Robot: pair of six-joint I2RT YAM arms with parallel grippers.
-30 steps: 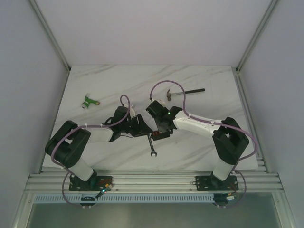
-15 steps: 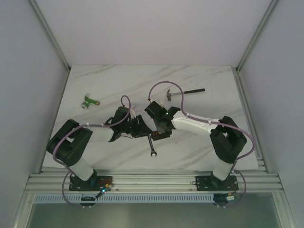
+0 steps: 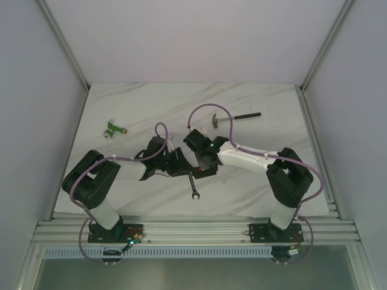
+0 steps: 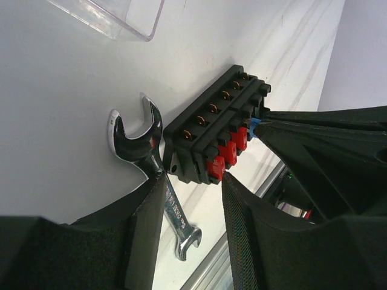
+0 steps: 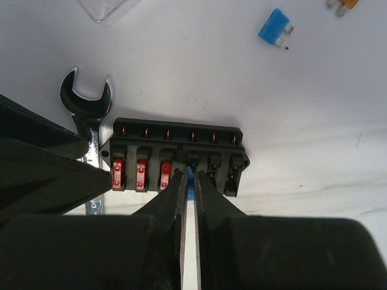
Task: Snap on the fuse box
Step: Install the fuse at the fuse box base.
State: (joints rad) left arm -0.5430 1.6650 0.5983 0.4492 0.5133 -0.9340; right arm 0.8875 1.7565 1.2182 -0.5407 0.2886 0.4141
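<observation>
The fuse box [image 5: 178, 140] lies on the white marbled table [image 3: 272, 103] near its centre, between the two grippers, with its open side facing the right wrist camera. One end of the box rests against the shank of a combination wrench [image 4: 158, 181], just below the wrench's open-end head. Three red fuses [image 5: 140, 173] sit in adjacent slots at that end. The right gripper [image 5: 188, 172] has its jaws narrowed to a slim gap and pinches a blue fuse [image 5: 190, 177] at the fourth slot of the box. The left gripper [image 4: 191, 178] has its jaws parted, with the fingertips on either side of the red-fuse corner of the box; whether either finger touches the box cannot be told. The clear cover [image 4: 115, 17] lies apart from the box on the table, beyond the wrench head, and is not fitted. A loose blue fuse [image 5: 273, 29] lies on the table beyond the box, well apart from it. Farther back, a hammer [image 3: 237, 117] lies to the right and a green-and-white connector [image 3: 113, 128] to the left.
</observation>
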